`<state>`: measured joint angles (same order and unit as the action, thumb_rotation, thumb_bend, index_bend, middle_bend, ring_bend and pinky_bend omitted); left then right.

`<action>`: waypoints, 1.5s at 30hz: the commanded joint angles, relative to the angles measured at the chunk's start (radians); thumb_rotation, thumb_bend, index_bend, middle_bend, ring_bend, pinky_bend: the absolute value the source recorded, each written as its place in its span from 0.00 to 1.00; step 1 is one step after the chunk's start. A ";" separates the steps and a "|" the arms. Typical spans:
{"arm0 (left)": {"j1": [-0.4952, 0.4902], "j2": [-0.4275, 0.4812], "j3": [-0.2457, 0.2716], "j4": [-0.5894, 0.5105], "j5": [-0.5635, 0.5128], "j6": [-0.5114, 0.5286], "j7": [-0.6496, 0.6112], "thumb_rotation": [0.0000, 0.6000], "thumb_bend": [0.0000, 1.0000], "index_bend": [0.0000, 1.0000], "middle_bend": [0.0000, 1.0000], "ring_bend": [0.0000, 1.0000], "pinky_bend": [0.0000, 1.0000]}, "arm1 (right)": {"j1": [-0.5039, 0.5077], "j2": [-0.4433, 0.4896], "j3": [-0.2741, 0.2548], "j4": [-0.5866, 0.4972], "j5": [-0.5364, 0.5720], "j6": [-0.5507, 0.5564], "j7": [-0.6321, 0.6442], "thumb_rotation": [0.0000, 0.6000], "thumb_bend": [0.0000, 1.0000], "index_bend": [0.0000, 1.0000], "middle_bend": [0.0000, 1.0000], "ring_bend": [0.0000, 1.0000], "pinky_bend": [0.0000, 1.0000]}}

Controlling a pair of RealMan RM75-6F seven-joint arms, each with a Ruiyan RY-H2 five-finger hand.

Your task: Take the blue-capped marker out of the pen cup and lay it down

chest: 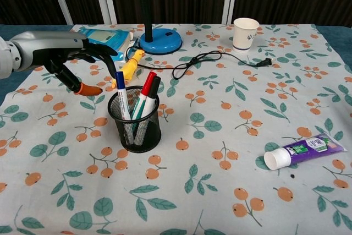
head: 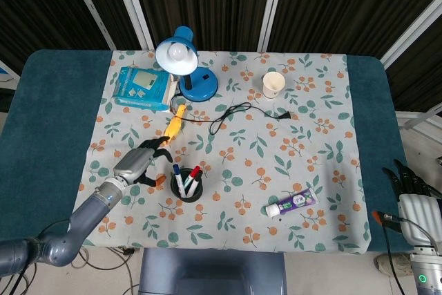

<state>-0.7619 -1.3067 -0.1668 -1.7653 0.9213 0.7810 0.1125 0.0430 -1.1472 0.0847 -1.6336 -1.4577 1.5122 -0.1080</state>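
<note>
Head view: left of centre, the left robot hand hovers just left of the pen cup, fingers spread, holding nothing. The right robot hand idles at the far right, empty and open.

Chest view: the blue-capped marker stands in the cup, untouched. Nothing is done yet; grasping, lifting and laying it on the counter all remain.
</note>
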 commanded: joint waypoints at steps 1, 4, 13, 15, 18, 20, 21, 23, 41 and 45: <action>-0.008 -0.010 0.002 0.004 -0.007 0.005 0.006 1.00 0.32 0.37 0.00 0.00 0.00 | 0.000 0.000 0.000 0.000 0.000 0.000 0.000 1.00 0.18 0.16 0.05 0.10 0.18; -0.016 -0.020 0.000 0.004 -0.015 0.004 0.005 1.00 0.33 0.39 0.00 0.00 0.00 | 0.000 0.000 0.000 0.000 -0.001 0.001 0.000 1.00 0.18 0.16 0.05 0.10 0.18; -0.039 -0.029 0.007 -0.009 -0.032 0.001 0.016 1.00 0.36 0.44 0.01 0.00 0.00 | 0.000 0.000 -0.001 0.000 -0.002 0.000 0.002 1.00 0.18 0.16 0.05 0.10 0.18; -0.042 -0.023 0.008 -0.012 -0.043 -0.009 0.008 1.00 0.36 0.45 0.02 0.00 0.00 | 0.000 0.001 -0.001 0.000 -0.002 0.000 0.003 1.00 0.18 0.16 0.05 0.10 0.18; -0.049 -0.024 0.012 -0.003 -0.053 -0.006 0.015 1.00 0.36 0.45 0.02 0.00 0.00 | 0.000 0.001 -0.001 0.000 -0.003 0.000 0.003 1.00 0.18 0.16 0.05 0.10 0.18; -0.052 -0.027 0.014 0.001 -0.060 -0.001 0.020 1.00 0.36 0.45 0.02 0.00 0.00 | 0.000 0.001 -0.001 0.000 -0.002 0.000 0.002 1.00 0.18 0.16 0.05 0.10 0.18; -0.054 -0.028 0.014 0.001 -0.063 -0.001 0.020 1.00 0.36 0.45 0.02 0.00 0.00 | 0.000 0.000 0.000 0.000 -0.002 0.000 0.002 1.00 0.18 0.16 0.05 0.10 0.18; -0.056 -0.029 0.014 0.001 -0.065 0.000 0.017 1.00 0.36 0.45 0.02 0.00 0.00 | 0.000 0.001 0.000 -0.001 0.000 -0.001 0.001 1.00 0.18 0.16 0.05 0.10 0.18; -0.089 -0.042 0.021 -0.014 -0.096 0.018 0.053 1.00 0.36 0.46 0.02 0.00 0.00 | 0.000 0.001 0.001 -0.004 0.003 -0.001 -0.001 1.00 0.18 0.16 0.05 0.10 0.18; -0.093 -0.043 0.025 -0.021 -0.101 0.025 0.061 1.00 0.36 0.46 0.02 0.00 0.00 | -0.001 0.001 0.001 -0.005 0.005 -0.002 0.000 1.00 0.18 0.16 0.05 0.10 0.18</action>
<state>-0.8547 -1.3496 -0.1417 -1.7861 0.8202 0.8057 0.1735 0.0425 -1.1463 0.0857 -1.6382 -1.4532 1.5100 -0.1084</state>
